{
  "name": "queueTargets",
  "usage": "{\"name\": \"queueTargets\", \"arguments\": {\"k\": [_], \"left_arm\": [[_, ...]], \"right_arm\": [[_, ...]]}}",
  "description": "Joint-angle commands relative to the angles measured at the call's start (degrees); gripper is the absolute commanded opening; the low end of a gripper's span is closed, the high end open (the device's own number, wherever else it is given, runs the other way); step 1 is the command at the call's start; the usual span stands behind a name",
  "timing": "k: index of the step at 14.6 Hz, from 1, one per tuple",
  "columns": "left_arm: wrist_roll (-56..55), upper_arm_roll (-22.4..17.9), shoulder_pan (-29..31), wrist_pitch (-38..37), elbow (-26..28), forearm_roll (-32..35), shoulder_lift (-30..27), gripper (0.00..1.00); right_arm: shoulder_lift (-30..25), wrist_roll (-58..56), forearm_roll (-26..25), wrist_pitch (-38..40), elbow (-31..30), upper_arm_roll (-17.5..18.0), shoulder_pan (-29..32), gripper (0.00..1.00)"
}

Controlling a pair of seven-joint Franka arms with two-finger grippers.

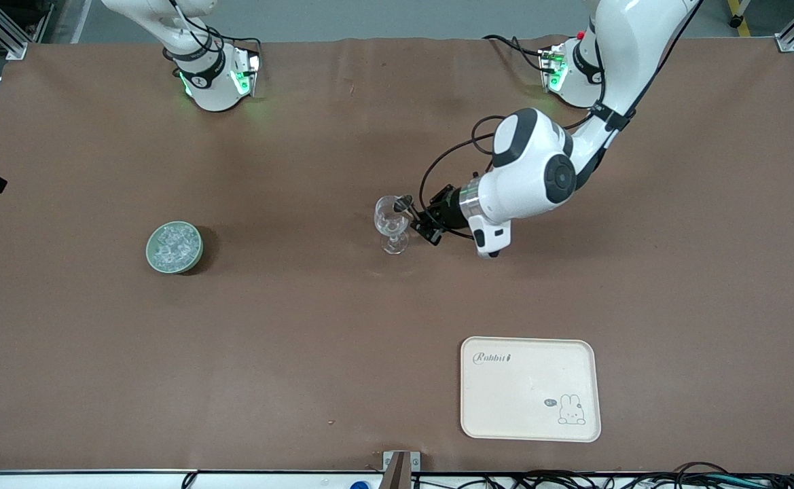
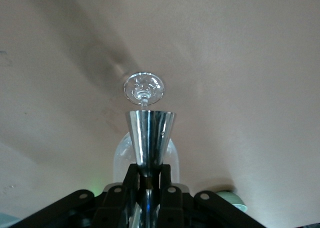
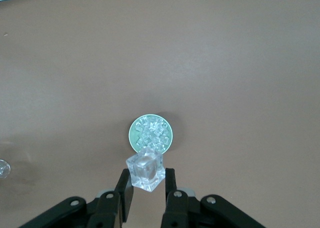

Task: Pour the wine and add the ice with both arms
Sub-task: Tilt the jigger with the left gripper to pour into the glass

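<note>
- The ice (image 1: pixel 174 246) is heaped in a green bowl (image 1: pixel 153 259) toward my right arm's end of the table.
- My right gripper (image 3: pixel 145 194) pinches one clear cube (image 3: pixel 145 170), high above that bowl.
- My left gripper (image 2: pixel 148 180) is clamped on a silver jigger (image 2: pixel 149 138), tipped at a stemmed glass (image 1: pixel 390 224) mid-table.
- A cream tray (image 1: pixel 530 388) lies nearer the front camera.

The middle of the table is blocked by the stemmed glass (image 1: pixel 391 224) and, over its rim, the left gripper (image 1: pixel 407 207) holding a metal jigger (image 2: pixel 149 138). The green bowl of ice (image 1: pixel 174 247) stands well apart toward the right arm's end, with bare cloth between them. The cream tray (image 1: pixel 530 388) (nothing on it) takes up ground nearer the front camera.
</note>
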State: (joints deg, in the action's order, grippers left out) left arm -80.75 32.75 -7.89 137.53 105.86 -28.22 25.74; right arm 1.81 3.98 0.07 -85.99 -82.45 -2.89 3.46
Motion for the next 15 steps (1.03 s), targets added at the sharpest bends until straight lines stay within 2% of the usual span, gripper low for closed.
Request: {"name": "queueTargets", "arguments": {"k": [1,6,9,12,15], "left_arm": [[-1.69,0.56,-0.20,0.20,-0.92,4.38,0.02,0.00],[-6.77,1.44,-0.29,-0.33,-1.80,12.20,-0.16,0.00],[-7.67,2.50,0.15,-0.42,-1.80,13.36,-0.16,0.00],[-7.40,2.41,0.77,-1.64,-1.71,11.35,-0.34,0.00],[-1.46,1.19,1.12,-3.22,-1.53,0.48,-1.13,0.00]], "right_arm": [[-0.75,0.15,0.90,-0.58,-1.13,-0.10,-0.12,0.01],[-0.75,0.15,0.90,-0.58,-1.13,-0.10,-0.12,0.01],[-0.75,0.24,1.16,-0.58,-1.13,-0.10,-0.12,0.01],[-0.75,0.24,1.16,-0.58,-1.13,-0.10,-0.12,0.01],[-0.75,0.42,1.16,-0.32,-1.13,-0.10,-0.12,0.01]]}}
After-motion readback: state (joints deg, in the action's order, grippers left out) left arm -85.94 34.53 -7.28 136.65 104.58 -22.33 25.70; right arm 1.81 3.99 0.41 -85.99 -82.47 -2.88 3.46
